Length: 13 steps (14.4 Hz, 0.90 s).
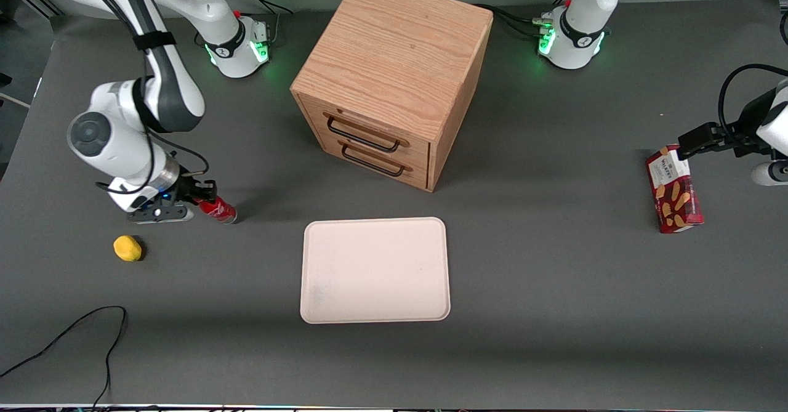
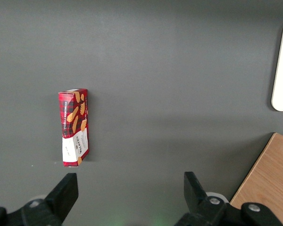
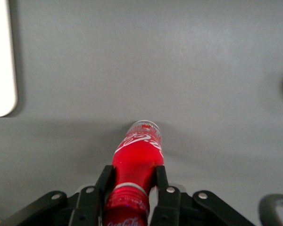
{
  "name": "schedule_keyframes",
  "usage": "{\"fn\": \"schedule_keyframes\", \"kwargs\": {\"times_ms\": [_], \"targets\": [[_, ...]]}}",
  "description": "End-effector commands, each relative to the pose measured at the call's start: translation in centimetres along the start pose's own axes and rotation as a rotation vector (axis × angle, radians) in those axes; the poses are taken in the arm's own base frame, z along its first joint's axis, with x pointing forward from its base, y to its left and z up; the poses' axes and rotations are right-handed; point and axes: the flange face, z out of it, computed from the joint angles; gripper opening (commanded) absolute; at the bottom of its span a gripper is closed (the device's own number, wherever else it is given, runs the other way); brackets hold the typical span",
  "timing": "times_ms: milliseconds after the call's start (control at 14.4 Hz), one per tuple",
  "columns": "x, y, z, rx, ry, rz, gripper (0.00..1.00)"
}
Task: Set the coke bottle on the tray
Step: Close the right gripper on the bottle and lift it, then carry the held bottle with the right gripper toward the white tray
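The coke bottle (image 1: 219, 210) is a small red bottle with white script, low over the table toward the working arm's end. My right gripper (image 1: 198, 201) is shut on its neck, just below the cap. In the right wrist view the bottle (image 3: 137, 155) sits between the two black fingers (image 3: 106, 181), which press on both its sides, and its base points away from the gripper (image 3: 133, 175). The cream-white tray (image 1: 374, 270) lies flat in the middle of the table, nearer the front camera than the wooden box. Its corner shows in the right wrist view (image 3: 1, 61).
A wooden two-drawer box (image 1: 394, 73) stands farther from the front camera than the tray. A small yellow object (image 1: 127, 247) lies near the gripper, nearer the camera. A red biscuit box (image 1: 674, 191) lies toward the parked arm's end. A black cable (image 1: 80, 332) trails by the table's front edge.
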Motion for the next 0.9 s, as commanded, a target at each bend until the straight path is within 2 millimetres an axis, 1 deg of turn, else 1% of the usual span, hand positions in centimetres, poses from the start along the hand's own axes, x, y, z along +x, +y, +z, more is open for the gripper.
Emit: {"fn": "schedule_keyframes", "kwargs": {"times_ms": [0, 277, 485, 624, 693, 762, 832], "targets": [[2.6, 0.2, -6.6, -0.002, 0.015, -0.028, 0.13], [5.0, -0.3, -15.0, 0.0, 0.004, -0.055, 0.13], [6.8, -1.5, -21.0, 0.063, -0.005, -0.06, 0.13], [8.1, -2.5, -23.4, 0.059, -0.028, -0.071, 0.13], [8.7, -3.1, -24.3, 0.069, -0.026, -0.076, 0.13], [9.3, -3.6, -25.0, 0.067, -0.006, -0.082, 0.13], [9.9, -4.7, -25.3, 0.067, 0.012, -0.101, 0.14]]}}
